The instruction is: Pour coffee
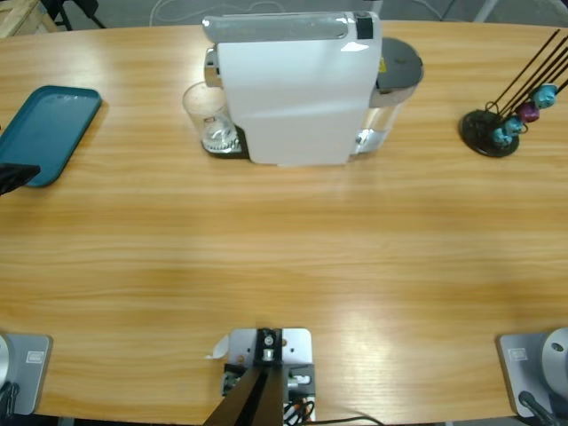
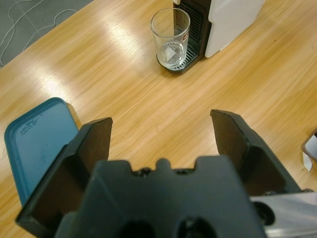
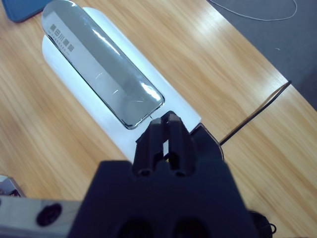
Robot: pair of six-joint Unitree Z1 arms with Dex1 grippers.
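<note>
Fingers of the left gripper (image 2: 161,136) are standing wide apart, holding nothing, well short of the glass cup (image 2: 170,37); those of the right gripper (image 3: 167,130) are pressed together above the coffee machine (image 3: 101,82). The cup is sitting on the drip tray (image 2: 179,64) under the spout; no coffee is lying in it. Risk: the open fingers may be knocking the light cup over on approach.

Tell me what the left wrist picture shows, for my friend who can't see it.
The left gripper is open above a wooden table, holding nothing. Ahead, an empty clear glass cup stands on the drip tray of a white coffee machine. A teal tray lies to one side.
</note>
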